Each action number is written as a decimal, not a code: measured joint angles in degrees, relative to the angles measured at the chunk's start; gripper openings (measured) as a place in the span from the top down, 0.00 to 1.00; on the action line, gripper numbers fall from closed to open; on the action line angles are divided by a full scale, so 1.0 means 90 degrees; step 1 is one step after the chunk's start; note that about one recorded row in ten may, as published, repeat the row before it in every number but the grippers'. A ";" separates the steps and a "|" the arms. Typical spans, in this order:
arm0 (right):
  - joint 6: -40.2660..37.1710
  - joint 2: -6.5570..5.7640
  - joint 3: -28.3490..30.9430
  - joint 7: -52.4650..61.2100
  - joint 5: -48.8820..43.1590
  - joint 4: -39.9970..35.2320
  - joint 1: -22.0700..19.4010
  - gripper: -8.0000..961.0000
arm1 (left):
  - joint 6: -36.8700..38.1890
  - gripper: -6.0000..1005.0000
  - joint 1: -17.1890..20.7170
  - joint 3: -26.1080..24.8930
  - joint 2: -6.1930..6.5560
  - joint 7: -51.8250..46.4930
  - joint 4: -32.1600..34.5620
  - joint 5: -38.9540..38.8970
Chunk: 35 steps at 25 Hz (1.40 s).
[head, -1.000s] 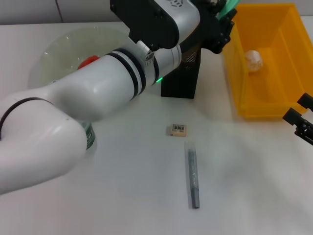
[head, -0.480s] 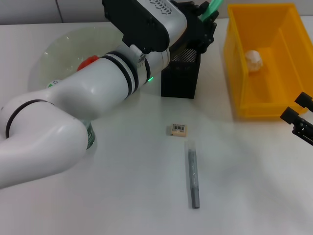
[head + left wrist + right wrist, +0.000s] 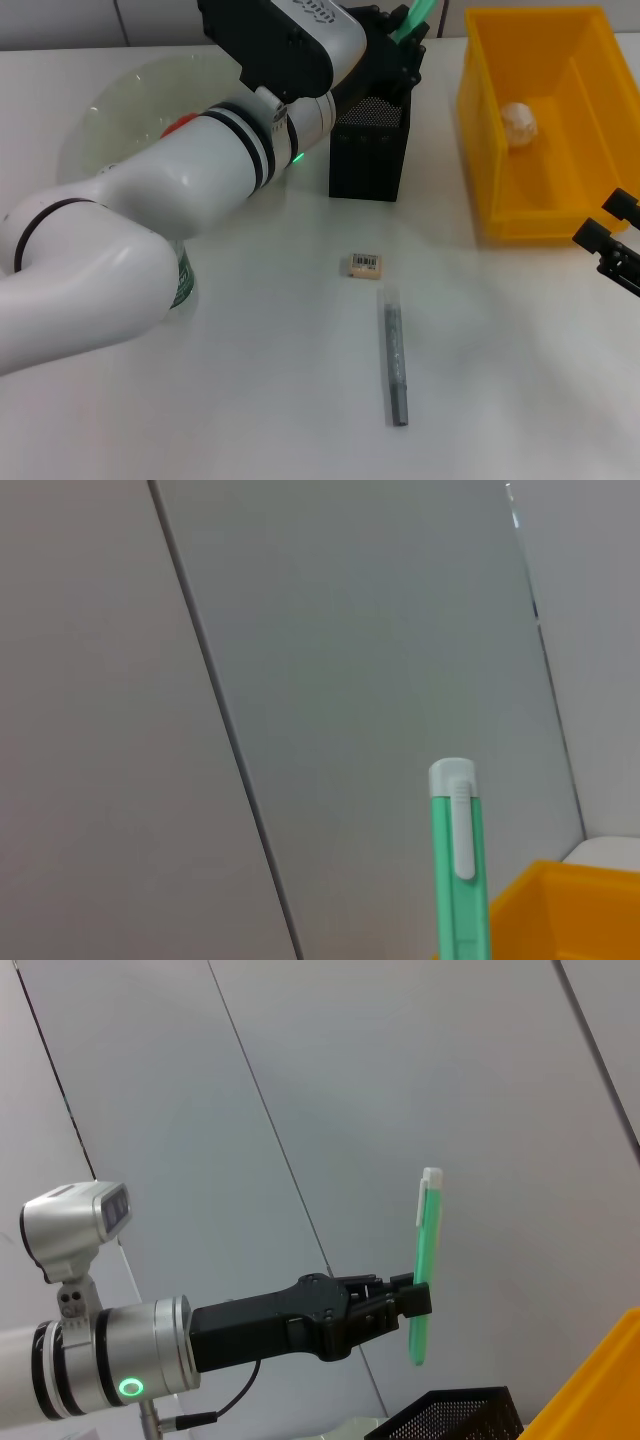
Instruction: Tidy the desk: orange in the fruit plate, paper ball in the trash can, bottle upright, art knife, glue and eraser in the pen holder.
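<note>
My left gripper (image 3: 400,38) is shut on a green translucent stick (image 3: 416,16) with a white clipped end, glue or art knife, I cannot tell which. It holds the stick (image 3: 428,1260) upright just above the black mesh pen holder (image 3: 370,150). A grey pen-shaped stick (image 3: 395,360) and the beige eraser (image 3: 365,265) lie on the table in front of the holder. The orange (image 3: 180,126) sits in the pale green fruit plate (image 3: 110,115). The paper ball (image 3: 518,122) lies in the yellow trash can (image 3: 480,150). The bottle (image 3: 183,282) is mostly hidden behind my left arm.
My right gripper (image 3: 610,235) rests open at the right edge of the table, just in front of the trash can. The white left arm spans the left half of the head view and covers part of the plate.
My left gripper has carried the green stick leftward, from the trash can's far left corner to above the pen holder. The right arm has stayed put.
</note>
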 joint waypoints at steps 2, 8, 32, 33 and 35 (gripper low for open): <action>-0.0004 0.0000 0.0000 0.0008 0.0000 -0.0008 -0.0001 0.17 | -0.0020 0.78 -0.0005 -0.0005 0.0000 -0.0004 -0.0007 -0.0030; -0.0037 -0.0008 0.0000 0.0025 0.0000 -0.0022 -0.0001 0.16 | -0.0026 0.78 -0.0008 0.0002 0.0000 -0.0008 -0.0012 -0.0085; -0.0058 -0.0020 -0.0001 0.0120 0.0000 -0.0037 -0.0001 0.16 | -0.0061 0.75 0.0047 0.0044 0.0000 -0.0009 -0.0015 -0.0154; -0.0058 -0.0020 0.0000 0.0120 0.0000 -0.0037 -0.0001 0.16 | -0.0063 0.74 0.0058 0.0047 0.0000 -0.0009 0.0003 -0.0153; -0.0058 -0.0020 -0.0001 0.0120 0.0001 -0.0037 -0.0001 0.16 | -0.0066 0.73 0.0101 0.0049 0.0000 -0.0008 0.0092 -0.0152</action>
